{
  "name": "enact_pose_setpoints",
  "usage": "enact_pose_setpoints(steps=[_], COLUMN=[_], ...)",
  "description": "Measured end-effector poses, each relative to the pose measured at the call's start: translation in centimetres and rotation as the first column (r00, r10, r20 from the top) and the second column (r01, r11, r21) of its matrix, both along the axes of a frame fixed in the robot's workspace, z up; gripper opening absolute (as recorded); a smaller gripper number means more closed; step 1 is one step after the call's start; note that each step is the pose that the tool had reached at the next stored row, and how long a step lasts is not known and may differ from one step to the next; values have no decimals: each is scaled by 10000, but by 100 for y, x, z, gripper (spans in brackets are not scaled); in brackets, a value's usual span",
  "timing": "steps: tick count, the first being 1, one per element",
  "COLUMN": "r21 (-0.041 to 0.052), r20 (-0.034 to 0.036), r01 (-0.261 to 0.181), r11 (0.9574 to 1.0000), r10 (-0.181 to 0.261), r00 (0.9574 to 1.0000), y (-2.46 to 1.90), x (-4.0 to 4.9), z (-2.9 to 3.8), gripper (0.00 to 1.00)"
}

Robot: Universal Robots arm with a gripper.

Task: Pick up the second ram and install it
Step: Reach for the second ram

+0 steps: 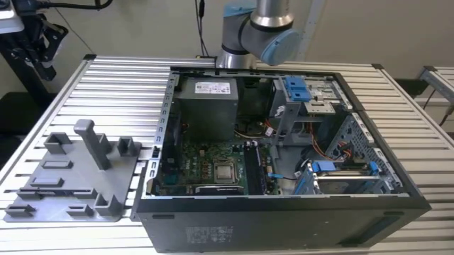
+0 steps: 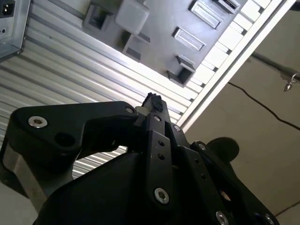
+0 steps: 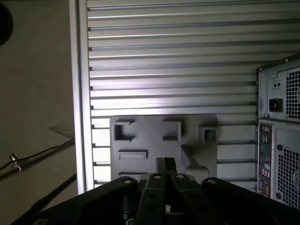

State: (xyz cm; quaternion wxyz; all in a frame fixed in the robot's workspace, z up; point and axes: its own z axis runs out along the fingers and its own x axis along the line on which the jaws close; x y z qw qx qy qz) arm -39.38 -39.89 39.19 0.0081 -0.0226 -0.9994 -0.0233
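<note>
My gripper (image 3: 165,162) hangs high over the slatted table, its black fingertips (image 2: 154,101) pressed together with nothing between them. Below it lies the grey fixture tray (image 3: 150,138), seen in both wrist views (image 2: 159,37) and at the exterior view's left (image 1: 71,180). The second ram lies in the long holder at the front of the tray. The open computer case (image 1: 284,159) lies on its side in the middle of the table, with the motherboard (image 1: 212,170) and its processor exposed.
The arm's base (image 1: 248,37) stands behind the case. The case's rear panel (image 3: 281,140) is close beside the tray. The table's edge (image 3: 79,93) runs along the tray's other side, with floor and a cable (image 3: 37,154) beyond. A black stand (image 1: 32,42) is at the back left.
</note>
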Motion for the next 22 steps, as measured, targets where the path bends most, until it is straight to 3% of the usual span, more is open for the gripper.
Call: enact_pose_setpoints(steps=[3,7,11,22], r21=[0,1,0,0], r20=[0,1,0,0], r01=[0,-1,0,0], r11=[10000,10000,10000,10000], r10=[0,1,0,0], r00=[10000,10000,10000,10000], y=[-17,-83,-189,-547], x=[-7,-16,-24,-64], z=[-2,-7,-12,-26], gripper=[11,11,11,11])
